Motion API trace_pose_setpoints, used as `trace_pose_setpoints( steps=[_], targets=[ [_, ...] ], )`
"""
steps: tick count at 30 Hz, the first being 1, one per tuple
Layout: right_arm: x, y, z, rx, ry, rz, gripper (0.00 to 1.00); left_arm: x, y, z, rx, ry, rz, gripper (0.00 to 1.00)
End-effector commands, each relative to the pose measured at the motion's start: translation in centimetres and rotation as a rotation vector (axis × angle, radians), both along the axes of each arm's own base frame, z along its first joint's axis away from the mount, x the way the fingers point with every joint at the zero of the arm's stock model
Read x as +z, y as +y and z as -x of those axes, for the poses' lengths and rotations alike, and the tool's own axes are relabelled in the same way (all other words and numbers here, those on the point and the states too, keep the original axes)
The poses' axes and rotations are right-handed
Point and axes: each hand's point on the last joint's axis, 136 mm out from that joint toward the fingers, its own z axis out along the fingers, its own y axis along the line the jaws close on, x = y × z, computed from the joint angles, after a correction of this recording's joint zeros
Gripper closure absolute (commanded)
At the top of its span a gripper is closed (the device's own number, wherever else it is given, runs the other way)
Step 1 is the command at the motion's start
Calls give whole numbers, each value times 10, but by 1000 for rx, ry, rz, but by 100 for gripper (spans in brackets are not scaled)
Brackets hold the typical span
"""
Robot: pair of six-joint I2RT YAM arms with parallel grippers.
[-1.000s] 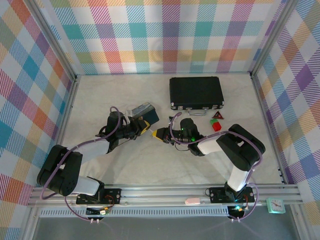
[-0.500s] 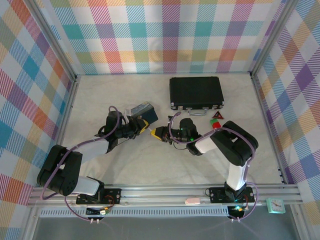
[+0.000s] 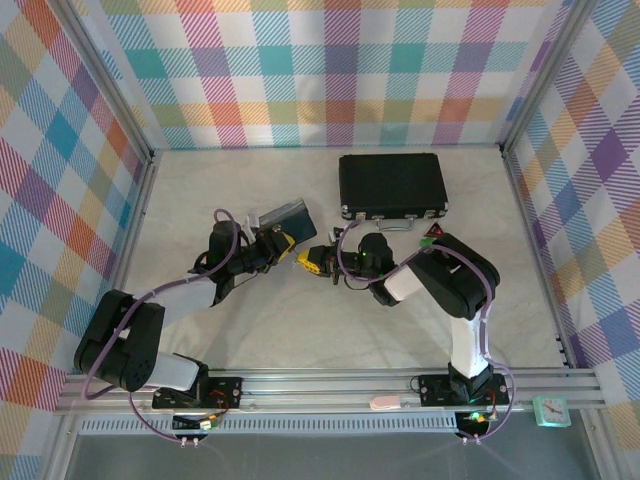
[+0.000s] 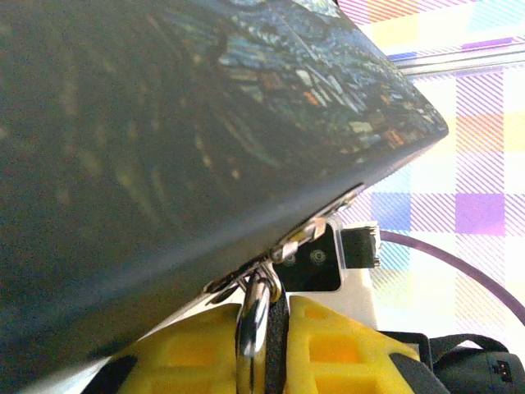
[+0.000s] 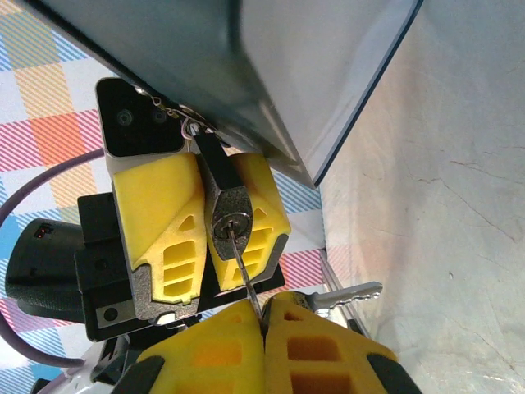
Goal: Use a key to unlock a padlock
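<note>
Jaws of the left gripper (image 5: 205, 220) clamp the padlock (image 5: 232, 215) steady; the right gripper (image 5: 264, 330), clamped on the key (image 5: 244, 275), seemingly enters from three o'clock.

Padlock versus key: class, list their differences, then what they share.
The small black-bodied padlock is blocky and dark; the thin silvery metal key is slender and pale. The padlock is clamped by the left end effector, the key by the right end effector. Both are small and meet at the keyhole.

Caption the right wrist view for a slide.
Right gripper presents the key to the padlock clamped between the left fingers.
</note>
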Motion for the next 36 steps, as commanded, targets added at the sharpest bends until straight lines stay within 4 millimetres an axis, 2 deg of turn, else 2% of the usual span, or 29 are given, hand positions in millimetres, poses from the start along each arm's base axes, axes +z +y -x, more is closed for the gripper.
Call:
trace_pose_setpoints(
  steps=[1, 8, 12, 16, 21, 26, 33, 36],
  targets=[
    [25, 3, -16, -49, -52, -43, 100, 27, -26, 20, -143, -86, 82, 100],
    [8, -5, -30, -41, -179, 118, 100, 42, -34, 26, -202, -109, 116, 100],
    [14, -13, -31, -46, -246, 213, 100, 46, -36, 33, -242, -119, 115, 100],
    [13, -18, -33, -77, -199, 247, 100, 51, -39, 34, -264, -143, 129, 100],
    [8, -15, -44, -147, -119, 190, 100, 61, -46, 33, -263, -168, 157, 100],
    [21, -16, -64, -234, -110, 153, 100, 55, -63, 43, -293, -158, 153, 100],
    [24, -13, -80, -297, -34, 115, 100, 44, -61, 39, -212, -153, 130, 100],
    [15, -11, -81, -288, -32, 129, 100, 40, -56, 31, -150, -148, 110, 100]
  ],
)
